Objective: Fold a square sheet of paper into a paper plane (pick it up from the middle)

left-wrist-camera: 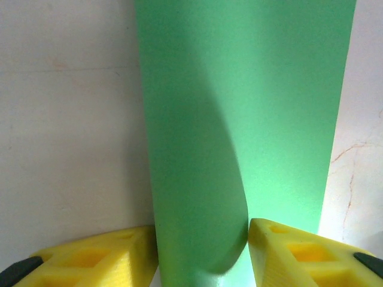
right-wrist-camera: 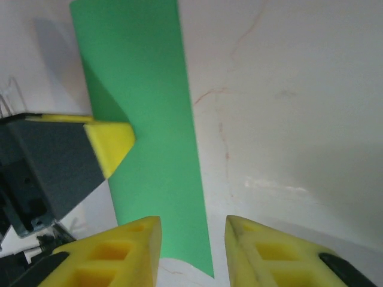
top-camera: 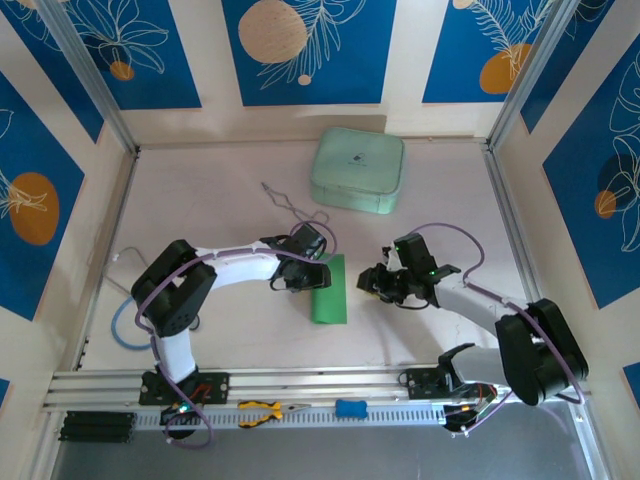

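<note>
1. At the near edge, a silver aluminium rail (top-camera: 320, 385) carries both arm bases. In front of it lie yellow-handled pliers (top-camera: 262, 410) and a small blue block (top-camera: 350, 407).
2. Beyond the rail, a bright green paper sheet (top-camera: 328, 290) lies on the pale tabletop (top-camera: 230, 340). It is near the middle, between the two arms, folded into a long narrow strip that runs near to far.
3. The left gripper (top-camera: 300, 278) sits at the strip's left edge, about halfway along it. In the left wrist view its yellow fingers (left-wrist-camera: 90, 260) clasp a raised curl of the sheet, which fills the gap between them and touches both. The rest of the strip lies flat, stretching away from the fingers.
4. The right gripper (top-camera: 370, 285) is just to the right of the strip. In the right wrist view its yellow fingers (right-wrist-camera: 134, 251) stand apart with a clear gap, and the near right corner of the sheet lies under that gap. The same view shows a left-gripper fingertip resting on the strip's left edge beside a darker diagonal shadow.
5. Farther back, a thin bent grey wire (top-camera: 285, 205) lies on the table.
6. Near the back wall, a pale mint-green rounded case (top-camera: 358, 170) sits well apart from the sheet.
7. Blue wall panels printed with white leaves and orange discs (top-camera: 305, 50) close the far side.
</note>
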You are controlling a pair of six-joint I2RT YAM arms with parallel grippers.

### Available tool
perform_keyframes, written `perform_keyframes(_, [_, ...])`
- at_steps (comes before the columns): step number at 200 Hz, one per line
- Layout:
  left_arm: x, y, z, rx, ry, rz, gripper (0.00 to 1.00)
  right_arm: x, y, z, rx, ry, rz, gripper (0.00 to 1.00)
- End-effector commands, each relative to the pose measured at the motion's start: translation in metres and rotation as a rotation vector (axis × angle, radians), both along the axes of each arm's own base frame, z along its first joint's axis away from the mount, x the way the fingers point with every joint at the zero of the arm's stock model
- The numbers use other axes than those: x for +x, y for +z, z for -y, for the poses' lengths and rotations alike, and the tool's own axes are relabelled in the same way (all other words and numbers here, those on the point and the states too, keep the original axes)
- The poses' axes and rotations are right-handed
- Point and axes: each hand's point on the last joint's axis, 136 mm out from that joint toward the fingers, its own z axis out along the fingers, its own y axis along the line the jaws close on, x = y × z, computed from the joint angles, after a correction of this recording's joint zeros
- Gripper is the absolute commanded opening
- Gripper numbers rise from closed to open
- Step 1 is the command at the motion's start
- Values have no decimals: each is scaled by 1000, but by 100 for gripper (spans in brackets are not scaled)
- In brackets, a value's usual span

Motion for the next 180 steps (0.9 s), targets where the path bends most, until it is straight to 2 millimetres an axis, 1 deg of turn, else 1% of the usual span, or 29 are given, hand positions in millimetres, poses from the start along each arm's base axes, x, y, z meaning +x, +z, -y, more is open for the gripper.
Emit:
perform_keyframes(1, [-14,-48,-42,203,34,-69,50,2,10,-19,27,84,35,22])
perform_keyframes(12, [-14,-47,-41,201,31,-67,50,2,7,-24,6,101,31,14])
perform_keyframes(18, [-14,-47,-40,199,31,-66,50,1,4,-27,-6,108,29,11])
perform_keyframes(36, [-13,-47,-39,196,29,-67,50,2,-4,-34,-43,119,33,6])
perform_keyframes(48, [-13,-47,-39,199,27,-69,50,3,-9,-37,-50,119,28,0])
perform_keyframes(73, [-14,-48,-39,199,26,-71,50,6,-14,-47,-47,130,39,0])
perform_keyframes(98, [-15,-48,-40,201,27,-71,49,10,-17,-53,-107,147,96,0])
perform_keyframes(138, [-15,-48,-40,200,26,-72,49,21,-26,-54,-128,106,103,0])
perform_keyframes(166, [-16,-49,-39,196,25,-74,49,24,-33,-56,-123,112,87,0])
perform_keyframes(180, [-16,-49,-39,193,24,-75,49,21,-40,-57,-129,134,83,0])
